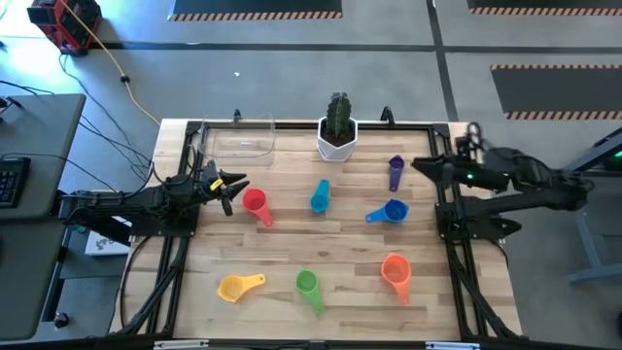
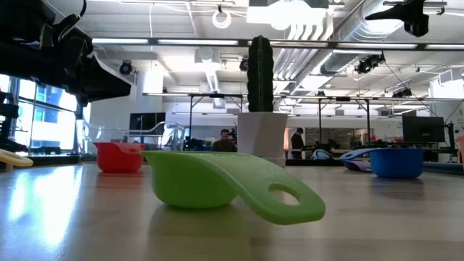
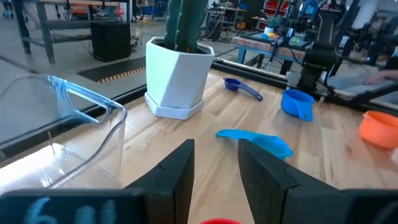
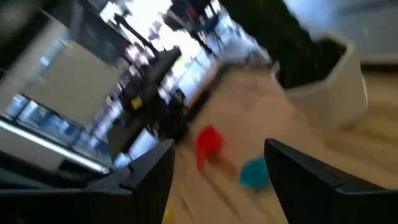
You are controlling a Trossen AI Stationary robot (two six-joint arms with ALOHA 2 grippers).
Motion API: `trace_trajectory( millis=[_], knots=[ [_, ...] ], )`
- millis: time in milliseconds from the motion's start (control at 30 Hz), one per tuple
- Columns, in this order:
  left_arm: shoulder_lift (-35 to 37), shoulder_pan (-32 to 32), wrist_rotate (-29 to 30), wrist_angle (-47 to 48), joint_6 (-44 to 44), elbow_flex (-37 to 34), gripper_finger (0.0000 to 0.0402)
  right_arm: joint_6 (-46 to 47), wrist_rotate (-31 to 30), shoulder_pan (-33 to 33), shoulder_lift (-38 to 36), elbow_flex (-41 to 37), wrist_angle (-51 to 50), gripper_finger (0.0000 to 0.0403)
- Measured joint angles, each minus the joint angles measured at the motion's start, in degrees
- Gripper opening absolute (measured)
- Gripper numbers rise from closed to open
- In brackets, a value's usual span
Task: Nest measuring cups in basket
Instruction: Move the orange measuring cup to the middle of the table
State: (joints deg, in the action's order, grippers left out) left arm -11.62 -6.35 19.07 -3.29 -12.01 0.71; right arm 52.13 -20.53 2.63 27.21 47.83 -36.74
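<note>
- Lying scattered across the wooden surface (image 1: 340,243), the measuring cups sat apart from one another and outside the basket (image 1: 241,139), a clear container at the far left corner of the surface beside the white pot (image 1: 337,141) with its cactus (image 1: 338,112).
- Seven cups showed from above: the red cup (image 1: 256,202) sat nearest the left hand, the light blue cup (image 1: 320,197) in the middle, the purple cup (image 1: 396,172) and the dark blue cup (image 1: 391,212) toward the right.
- Along the near edge lay the yellow cup (image 1: 236,287), the green cup (image 1: 308,285) and the orange cup (image 1: 396,271); the level camera saw the green cup closest, open side up with its holed handle toward the lens.
- The left hand (image 1: 231,187) hung just beside the red cup, its fingers (image 3: 177,174) parted with a narrow gap and grasping nothing; its wrist camera caught the red rim just under them.
- The right hand (image 1: 424,165) moved at the right edge of the surface near the purple cup, fingers (image 4: 149,171) spread wide and empty.
- People stood in the room far behind the surface.
</note>
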Motion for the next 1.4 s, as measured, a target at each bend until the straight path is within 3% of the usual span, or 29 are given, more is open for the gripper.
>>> trace_trajectory(
  millis=[200,400,667,1100,1400],
  knots=[
    [0.0,0.0,0.0,0.0,-6.3,0.0,0.0115,8.6,9.7,0.0,12.9,7.4,-12.2,0.0241],
    [0.0,0.0,0.0,0.0,-12.6,0.0,0.0115,11.1,17.7,1.5,24.1,8.8,-16.4,0.0241],
    [0.0,0.0,0.0,0.0,-14.5,0.0,0.0115,16.3,19.2,9.6,33.9,8.3,-18.7,0.0241],
    [0.0,0.0,0.0,0.0,-14.4,0.0,0.0115,29.5,19.2,24.9,42.7,8.3,-23.0,0.0241],
    [0.0,0.0,0.0,0.0,-14.4,0.0,0.0115,36.7,19.2,31.5,49.6,8.2,-23.4,0.0241]
  ],
)
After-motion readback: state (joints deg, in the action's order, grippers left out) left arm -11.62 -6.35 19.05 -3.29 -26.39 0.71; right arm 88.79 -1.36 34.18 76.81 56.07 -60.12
